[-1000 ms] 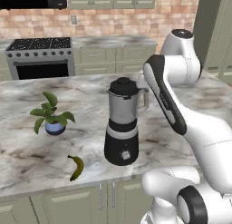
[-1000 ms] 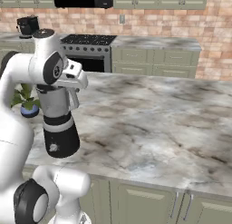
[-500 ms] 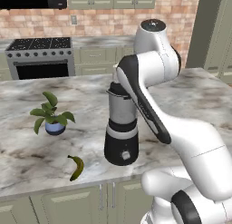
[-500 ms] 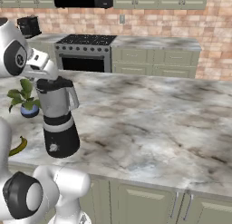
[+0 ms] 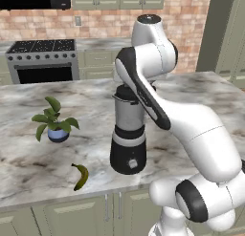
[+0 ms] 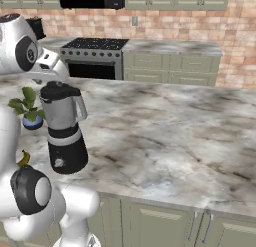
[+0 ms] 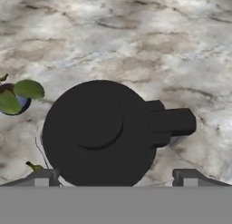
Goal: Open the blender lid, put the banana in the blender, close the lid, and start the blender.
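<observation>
gripper [image 7: 115,177] wide open above blender lid [image 7: 97,130] | risk: off-centre descent, fingers hit tab at 3 o'clock, grasp slips

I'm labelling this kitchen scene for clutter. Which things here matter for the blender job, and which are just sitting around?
Part of the job:
- blender
- blender lid, on the jar
- banana, lying on the counter
- gripper, open above the lid

Just there:
- potted plant
- stove
- counter
</observation>
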Available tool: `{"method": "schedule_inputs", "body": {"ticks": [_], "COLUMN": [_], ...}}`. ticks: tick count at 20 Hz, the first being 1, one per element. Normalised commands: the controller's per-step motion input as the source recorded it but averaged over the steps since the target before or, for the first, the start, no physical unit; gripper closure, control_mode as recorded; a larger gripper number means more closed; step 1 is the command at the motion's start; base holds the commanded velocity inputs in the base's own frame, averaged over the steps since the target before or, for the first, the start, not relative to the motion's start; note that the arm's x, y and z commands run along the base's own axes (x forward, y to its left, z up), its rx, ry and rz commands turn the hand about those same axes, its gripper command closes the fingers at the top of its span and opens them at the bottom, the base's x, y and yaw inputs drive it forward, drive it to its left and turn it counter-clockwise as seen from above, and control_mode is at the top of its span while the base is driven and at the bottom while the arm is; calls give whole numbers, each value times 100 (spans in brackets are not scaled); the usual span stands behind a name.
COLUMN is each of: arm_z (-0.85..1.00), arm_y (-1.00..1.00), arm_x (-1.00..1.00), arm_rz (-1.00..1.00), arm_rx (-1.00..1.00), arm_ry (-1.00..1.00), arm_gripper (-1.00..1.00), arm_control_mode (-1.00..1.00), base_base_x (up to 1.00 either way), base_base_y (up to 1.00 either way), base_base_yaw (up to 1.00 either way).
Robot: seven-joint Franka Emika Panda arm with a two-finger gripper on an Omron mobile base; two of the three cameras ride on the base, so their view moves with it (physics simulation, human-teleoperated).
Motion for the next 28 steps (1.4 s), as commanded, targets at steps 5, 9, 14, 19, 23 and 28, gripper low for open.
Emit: {"method": "schedule_inputs", "body": {"ticks": [5,9,14,19,23,28], "arm_z": [-2,-9,-18,-21,-18,-18], "arm_y": [7,0,0,7,6,9], "arm_x": [19,20,14,2,0,9], "arm_rz": [2,3,3,0,0,0], "arm_rx": [0,0,0,0,0,0], "arm_ry": [7,4,5,5,5,6], "arm_gripper": [-100,-100,-100,-100,-100,100], "arm_control_mode": [-100,-100,-100,-100,-100,-100], "base_base_x": [0,0,0,0,0,0], "base_base_y": [0,0,0,0,0,0], "base_base_yaw": [0,0,0,0,0,0]}}
